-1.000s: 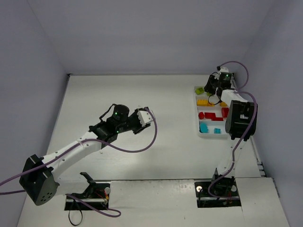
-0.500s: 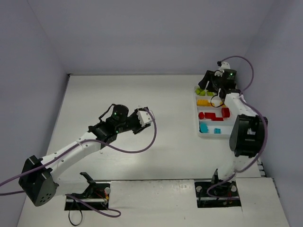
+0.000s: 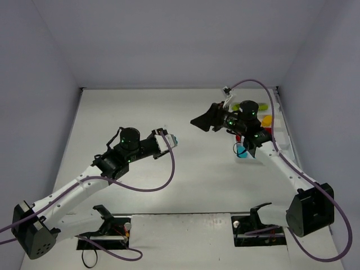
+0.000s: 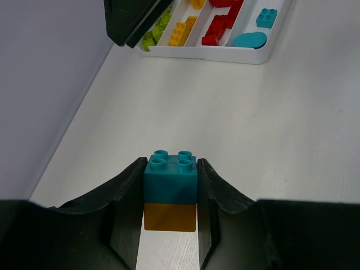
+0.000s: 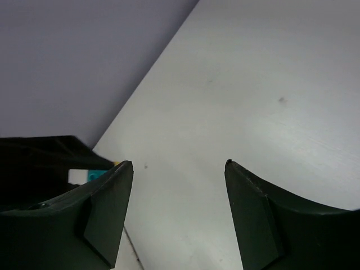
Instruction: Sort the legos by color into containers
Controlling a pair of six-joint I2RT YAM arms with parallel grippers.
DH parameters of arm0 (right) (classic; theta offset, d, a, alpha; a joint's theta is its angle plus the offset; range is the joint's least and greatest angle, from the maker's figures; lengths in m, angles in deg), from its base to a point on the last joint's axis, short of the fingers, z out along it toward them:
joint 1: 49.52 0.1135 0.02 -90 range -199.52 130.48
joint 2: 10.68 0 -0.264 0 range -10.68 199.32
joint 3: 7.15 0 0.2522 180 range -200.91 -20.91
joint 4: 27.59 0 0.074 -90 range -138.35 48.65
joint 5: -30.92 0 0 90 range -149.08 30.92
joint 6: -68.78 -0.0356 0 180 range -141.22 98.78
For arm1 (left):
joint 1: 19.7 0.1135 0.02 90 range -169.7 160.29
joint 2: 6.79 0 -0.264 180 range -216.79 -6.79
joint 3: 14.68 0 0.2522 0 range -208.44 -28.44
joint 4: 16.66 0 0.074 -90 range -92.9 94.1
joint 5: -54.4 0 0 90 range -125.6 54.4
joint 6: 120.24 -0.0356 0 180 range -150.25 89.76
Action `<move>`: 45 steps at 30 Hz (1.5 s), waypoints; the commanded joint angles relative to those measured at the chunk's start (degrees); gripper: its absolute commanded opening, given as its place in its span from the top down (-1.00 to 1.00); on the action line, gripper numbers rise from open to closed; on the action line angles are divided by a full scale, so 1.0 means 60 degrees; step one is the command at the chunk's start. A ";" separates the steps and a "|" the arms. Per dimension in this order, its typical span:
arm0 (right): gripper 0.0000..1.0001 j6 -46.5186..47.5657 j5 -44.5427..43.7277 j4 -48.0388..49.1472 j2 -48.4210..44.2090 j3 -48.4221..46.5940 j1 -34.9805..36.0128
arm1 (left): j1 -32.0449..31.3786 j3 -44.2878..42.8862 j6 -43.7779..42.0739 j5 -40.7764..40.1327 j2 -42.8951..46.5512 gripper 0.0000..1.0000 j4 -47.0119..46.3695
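Cyan-orange lego [image 4: 170, 194], L pincer [image 4: 171, 167] outstretched

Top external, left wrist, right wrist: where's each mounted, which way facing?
Top external: above and behind the robot, looking down on the white table; left arm and right arm show.
Left wrist: on the left arm, facing the white ridged plastic tray; left gripper clamps a cyan-over-orange stacked brick.
Right wrist: on the right arm, facing table and wall; open right gripper shows.
Shared: all three show that brick.
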 commanded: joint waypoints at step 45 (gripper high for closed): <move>0.82 -0.1292 0.0604 0.2434 0.0806 0.0379 0.2984 | -0.0031 -0.0026 -0.0225 0.0060 0.0220 1.00 -0.1001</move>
